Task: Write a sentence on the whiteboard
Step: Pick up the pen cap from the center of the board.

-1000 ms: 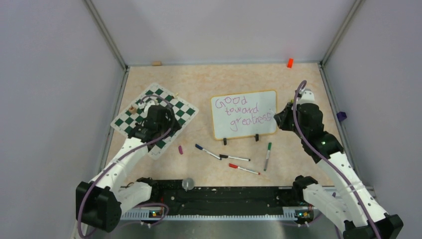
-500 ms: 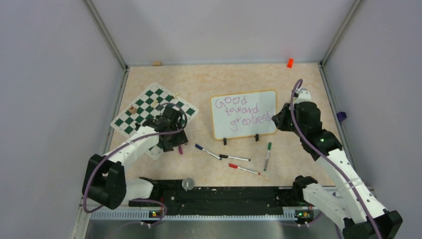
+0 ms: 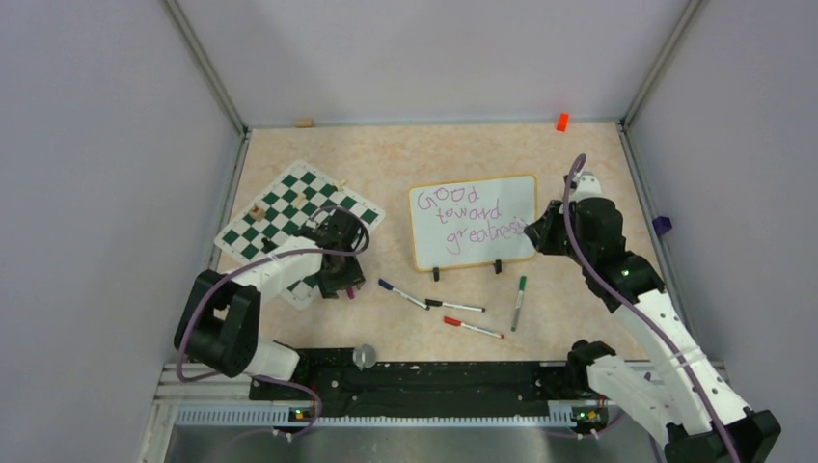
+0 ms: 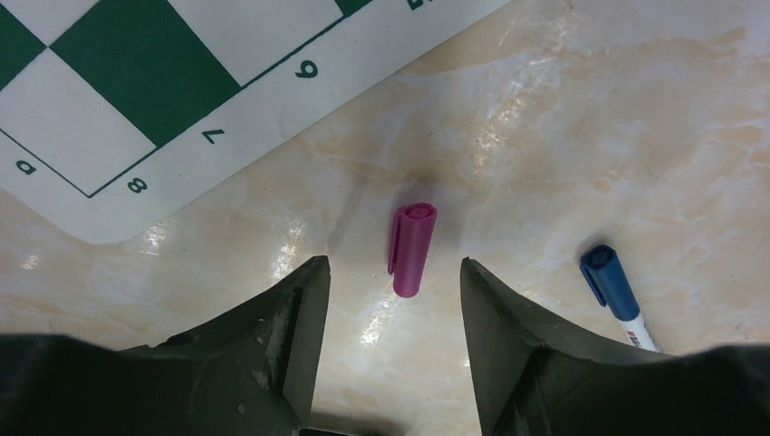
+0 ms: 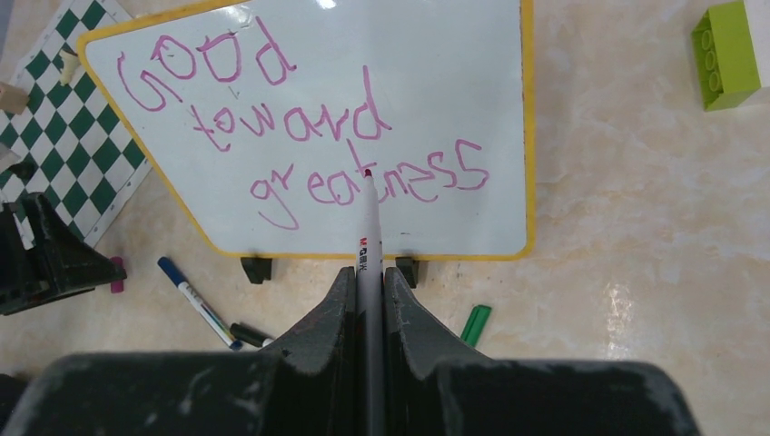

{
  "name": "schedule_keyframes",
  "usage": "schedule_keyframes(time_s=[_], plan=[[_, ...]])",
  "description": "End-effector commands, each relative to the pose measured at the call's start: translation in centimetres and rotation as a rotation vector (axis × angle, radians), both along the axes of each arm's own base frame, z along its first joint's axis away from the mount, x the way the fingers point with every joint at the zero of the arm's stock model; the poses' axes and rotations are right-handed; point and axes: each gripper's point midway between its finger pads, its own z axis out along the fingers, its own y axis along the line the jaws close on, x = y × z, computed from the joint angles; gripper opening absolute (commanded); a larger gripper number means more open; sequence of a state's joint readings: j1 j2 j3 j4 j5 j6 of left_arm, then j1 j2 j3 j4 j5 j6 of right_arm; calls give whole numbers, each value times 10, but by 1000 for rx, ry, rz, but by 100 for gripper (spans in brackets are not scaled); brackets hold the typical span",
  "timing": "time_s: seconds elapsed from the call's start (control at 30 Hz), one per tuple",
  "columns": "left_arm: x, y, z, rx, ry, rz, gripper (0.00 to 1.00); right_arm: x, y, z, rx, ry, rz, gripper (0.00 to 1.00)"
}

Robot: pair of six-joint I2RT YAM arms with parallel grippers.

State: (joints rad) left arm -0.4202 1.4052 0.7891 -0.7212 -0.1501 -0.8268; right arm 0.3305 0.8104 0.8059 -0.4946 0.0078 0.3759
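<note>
While the right fingers [image 5: 320, 336] clamp a marker [image 5: 367, 227], tip in the air above the whiteboard [image 5: 436, 77] on the desk [image 5: 636, 227], the left fingers [image 4: 281, 336] stand apart around a purple cap [image 4: 413, 248].

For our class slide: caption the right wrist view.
Right pincer grips a marker, tip hovering above the sentence "Good toward greatness" on the whiteboard.

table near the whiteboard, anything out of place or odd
A loose purple cap lies on the table beside the chessboard mat corner, between the open fingers of the left gripper, untouched. Its likely owner, the uncapped marker, is clamped in the right gripper over the whiteboard.
</note>
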Motion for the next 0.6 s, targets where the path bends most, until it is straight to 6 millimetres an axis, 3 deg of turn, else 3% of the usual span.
schedule_keyframes(time_s=[0.0,0.27,0.33,0.37,0.47,0.57], plan=[[10,-3,-3,20,1,29,59,0,9,22,54,-89,52,0],[15,1,-13,46,-11,78,38,-3,17,30,78,-105,99,0],[14,2,-15,45,-16,88,19,-6,25,36,114,-131,135,0],[13,1,-16,40,-16,90,3,-9,30,38,133,-138,163,0],[14,-15,-11,-42,-12,55,0,-16,47,37,192,-137,250,0],[22,-32,15,-142,-65,51,0,-25,69,33,247,-137,345,0]])
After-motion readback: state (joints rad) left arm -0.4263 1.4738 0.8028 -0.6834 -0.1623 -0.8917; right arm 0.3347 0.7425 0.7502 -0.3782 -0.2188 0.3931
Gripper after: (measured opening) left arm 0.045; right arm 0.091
